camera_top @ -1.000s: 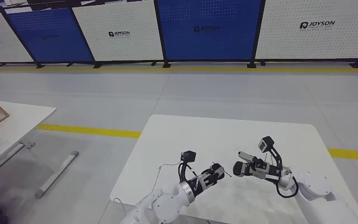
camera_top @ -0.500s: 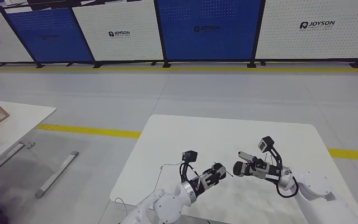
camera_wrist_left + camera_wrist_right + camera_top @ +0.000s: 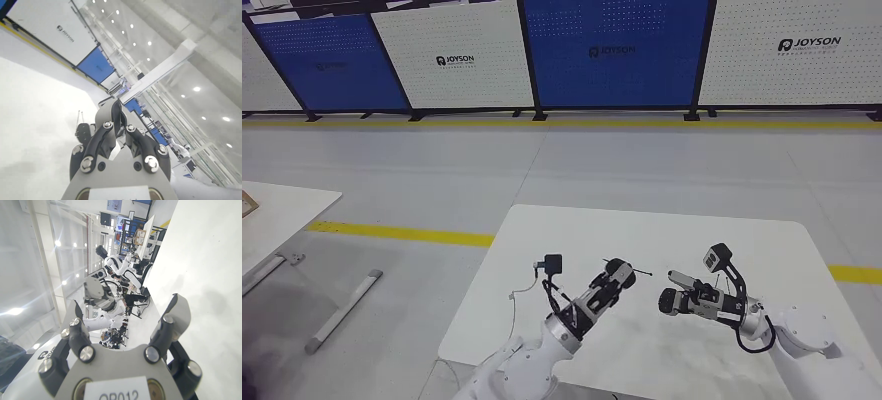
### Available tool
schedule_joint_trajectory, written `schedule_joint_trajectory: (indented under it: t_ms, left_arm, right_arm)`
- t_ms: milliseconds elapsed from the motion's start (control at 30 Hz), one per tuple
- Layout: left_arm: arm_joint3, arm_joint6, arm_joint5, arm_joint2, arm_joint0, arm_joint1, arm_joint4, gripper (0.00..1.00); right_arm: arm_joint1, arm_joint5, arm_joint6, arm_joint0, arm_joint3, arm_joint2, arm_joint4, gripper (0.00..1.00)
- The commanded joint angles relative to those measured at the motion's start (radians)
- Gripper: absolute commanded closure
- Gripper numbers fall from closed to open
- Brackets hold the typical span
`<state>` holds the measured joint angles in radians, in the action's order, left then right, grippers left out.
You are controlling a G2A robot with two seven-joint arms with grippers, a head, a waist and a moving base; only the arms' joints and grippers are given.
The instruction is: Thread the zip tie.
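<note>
Left gripper [image 3: 117, 113] of mine: fingers pressed together, pinching the zip tie [image 3: 640, 271], a thin black strip that projects past my fingertips toward my right gripper [image 3: 126, 301]. I hold the strip over the white table [image 3: 572, 240]. On the right gripper my fingers are spread wide with nothing between them, facing the left one over the table. The strip's free end lies near the right fingers; the top view shows a small gap between them.
</note>
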<state>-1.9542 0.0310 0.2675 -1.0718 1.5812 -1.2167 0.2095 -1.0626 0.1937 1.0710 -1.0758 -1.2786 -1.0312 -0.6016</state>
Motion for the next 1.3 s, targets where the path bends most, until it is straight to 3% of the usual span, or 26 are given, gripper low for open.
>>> schedule_joint_trajectory:
  t_ms: [0, 133, 633, 733, 867, 1033, 1200, 1233, 1267]
  left_arm:
    - [-0.028, 0.015, 0.070, -0.007, 0.025, 0.003, 0.020, 1.00]
    - [-0.079, 0.028, 0.072, 0.002, 0.055, 0.008, 0.075, 1.00]
    - [-0.075, 0.013, 0.064, 0.012, 0.048, 0.008, 0.093, 1.00]
    - [-0.067, -0.030, 0.013, 0.018, 0.043, 0.011, 0.153, 1.00]
    - [-0.047, -0.109, -0.101, 0.053, 0.028, 0.011, 0.260, 1.00]
    - [0.001, -0.128, -0.229, 0.073, -0.014, 0.002, 0.245, 1.00]
    - [0.049, -0.151, -0.265, 0.094, -0.039, -0.002, 0.256, 1.00]
    - [0.050, -0.142, -0.255, 0.097, -0.035, -0.004, 0.227, 1.00]
    - [0.041, -0.155, -0.225, 0.100, -0.027, -0.006, 0.135, 1.00]
  right_arm:
    - [0.000, 0.000, 0.000, 0.000, 0.000, 0.000, 0.000, 0.00]
    - [0.000, 0.000, 0.000, 0.000, 0.000, 0.000, 0.000, 0.00]
    - [0.000, 0.000, 0.000, 0.000, 0.000, 0.000, 0.000, 0.00]
    - [0.000, 0.000, 0.000, 0.000, 0.000, 0.000, 0.000, 0.00]
    - [0.000, 0.000, 0.000, 0.000, 0.000, 0.000, 0.000, 0.00]
    - [0.000, 0.000, 0.000, 0.000, 0.000, 0.000, 0.000, 0.00]
    - [0.000, 0.000, 0.000, 0.000, 0.000, 0.000, 0.000, 0.00]
    - [0.000, 0.000, 0.000, 0.000, 0.000, 0.000, 0.000, 0.00]
    - [0.000, 0.000, 0.000, 0.000, 0.000, 0.000, 0.000, 0.00]
